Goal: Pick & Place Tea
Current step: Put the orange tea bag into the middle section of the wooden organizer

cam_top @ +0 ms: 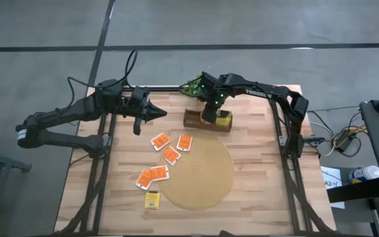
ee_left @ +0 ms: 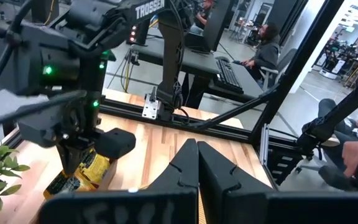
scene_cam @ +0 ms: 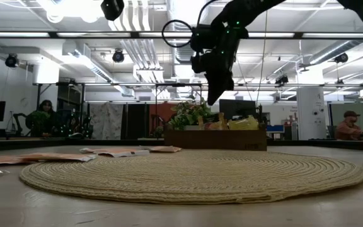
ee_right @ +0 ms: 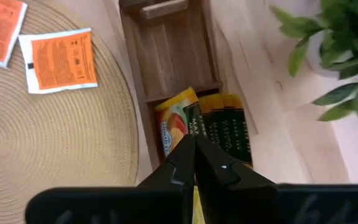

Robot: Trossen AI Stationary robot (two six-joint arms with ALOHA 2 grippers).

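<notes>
Several orange-red tea packets (cam_top: 170, 155) lie flat at the left rim of the round tan mat (cam_top: 202, 174), one of them on the mat (ee_right: 61, 60). A yellow packet (cam_top: 152, 199) lies nearer the front. A wooden box (cam_top: 195, 120) at the far side holds upright yellow packets (ee_right: 222, 124) in its right end. My right gripper (ee_right: 194, 142) is shut, points steeply down and hangs above those packets (scene_cam: 212, 99), clear of them. My left gripper (cam_top: 164, 113) is shut and hovers level over the far left of the table.
A small green plant (cam_top: 193, 85) stands just behind the box, close to my right arm. The box's left compartment (ee_right: 166, 56) shows bare wood. Bare tabletop lies right of the mat (cam_top: 262, 164). People sit at desks in the room beyond the table.
</notes>
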